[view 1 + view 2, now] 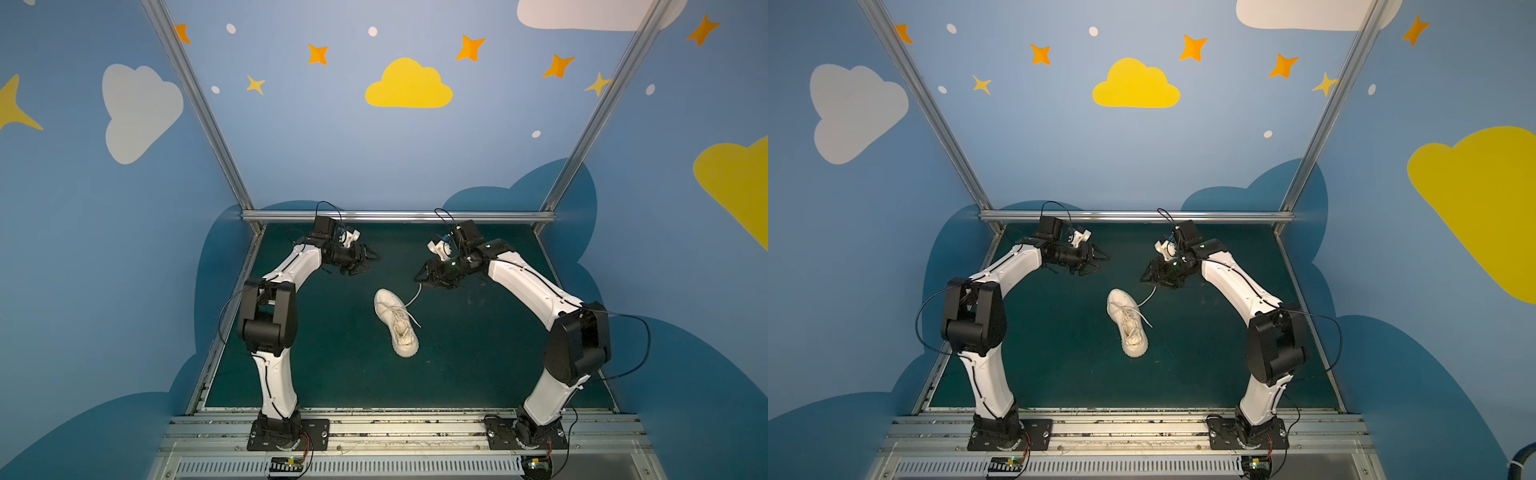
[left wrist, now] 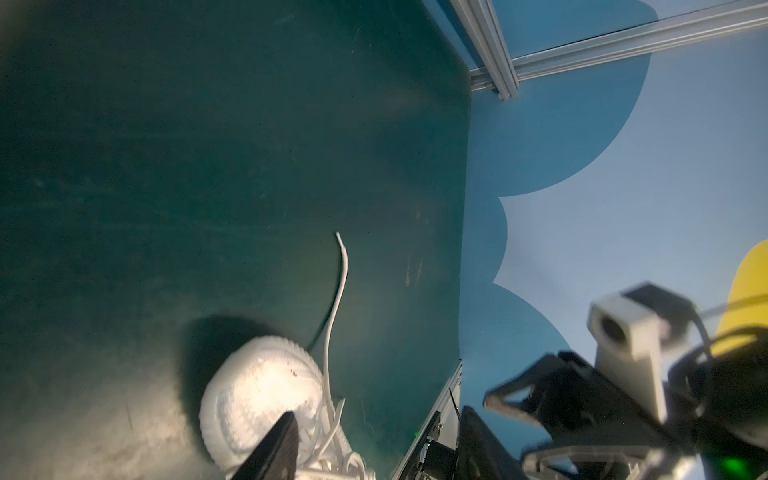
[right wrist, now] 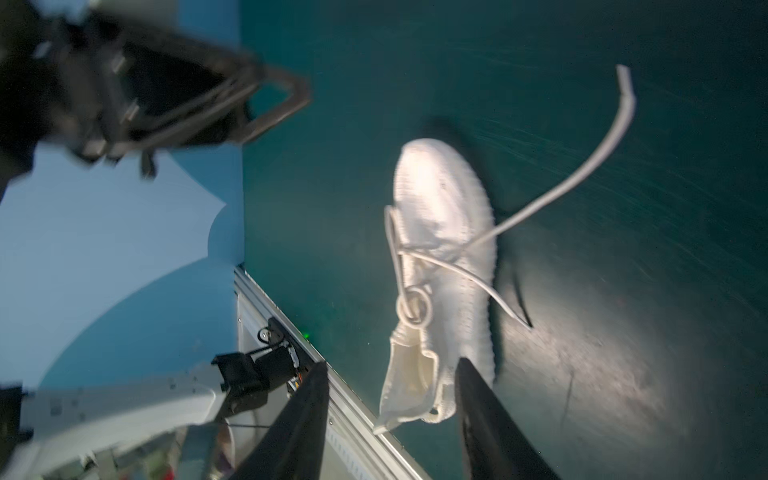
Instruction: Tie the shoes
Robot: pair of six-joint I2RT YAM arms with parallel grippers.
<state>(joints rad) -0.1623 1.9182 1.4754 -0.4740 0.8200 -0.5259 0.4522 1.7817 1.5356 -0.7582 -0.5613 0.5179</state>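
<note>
I'm watching the left gripper (image 1: 372, 263) hovering above the green mat (image 1: 324, 374), jaws spread and nothing between them. In its wrist view one of its fingers (image 2: 274, 444) is crossing in front of the toe of the shoe (image 1: 395, 324). The right gripper (image 1: 420, 281) is hanging opposite, well apart from the left, also spread and gripping nothing. The shoe is lying on its sole mid-mat, nearer me than both grippers, toe pointing toward the back wall (image 1: 395, 166) and slightly left. The laces (image 3: 415, 307) are sitting in a small loose loop over the tongue. One long end (image 1: 414, 297) is trailing off toward the right gripper, and a shorter end (image 1: 414, 321) is draping over the shoe's right side onto the mat.
</note>
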